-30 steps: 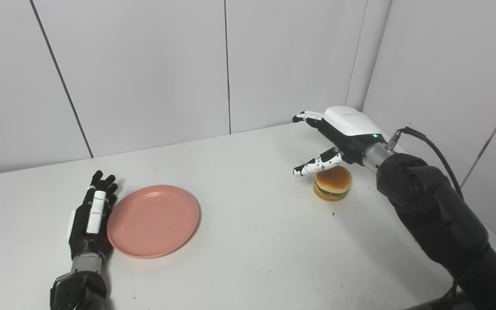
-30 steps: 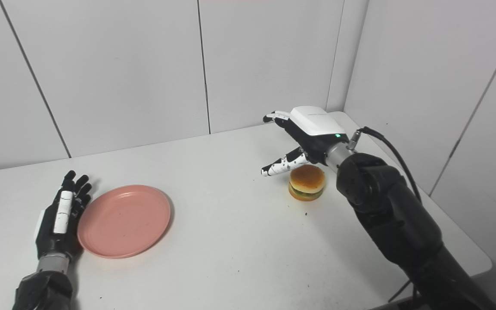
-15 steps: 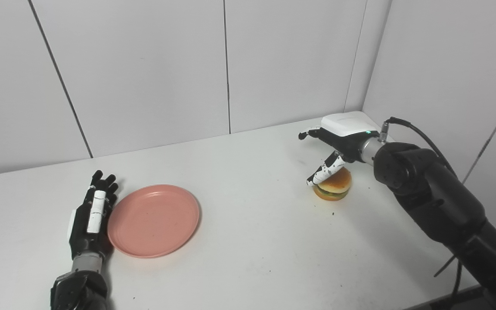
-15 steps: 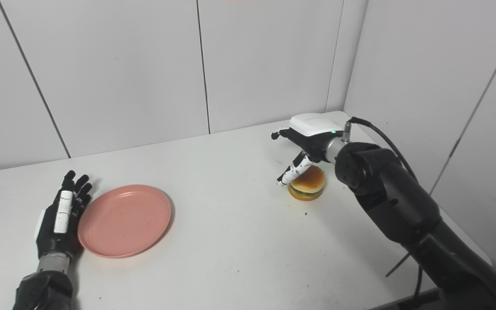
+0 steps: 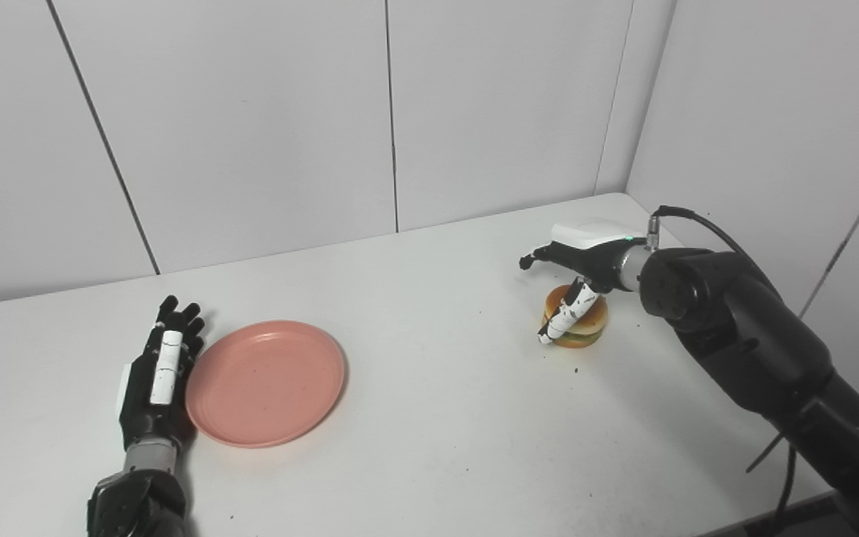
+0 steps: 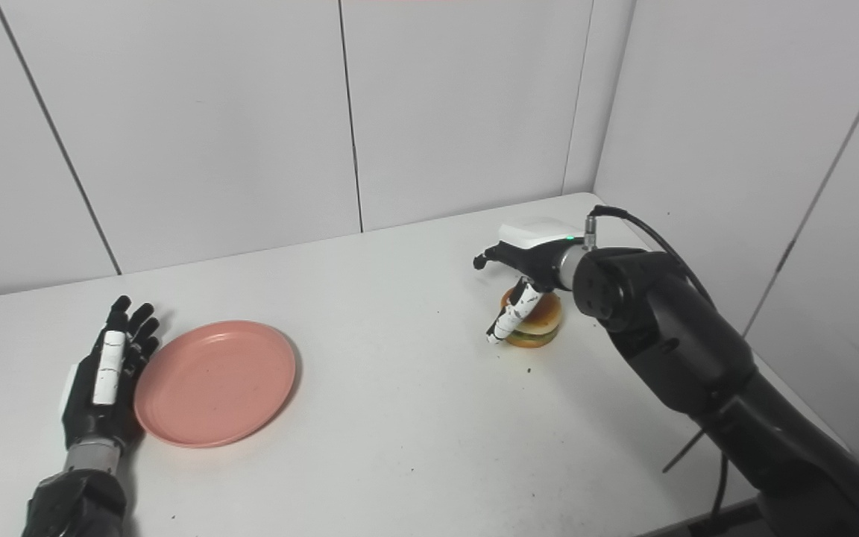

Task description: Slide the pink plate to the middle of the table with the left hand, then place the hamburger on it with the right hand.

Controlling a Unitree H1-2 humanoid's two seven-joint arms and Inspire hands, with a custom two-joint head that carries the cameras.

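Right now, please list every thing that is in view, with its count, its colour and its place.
pink plate: one, pink, flat on the table's left part, beside the left hand.
hamburger: one, tan bun with a green layer, on the table's far right part, under the right hand.
table: one, white, set in a corner of the walls.
walls: grey panels behind and to the right.
left hand: one, black and white, lying on its side, open.
right hand: one, black and white, above the hamburger, its thumb down the bun's near side; a closed grasp is not visible.
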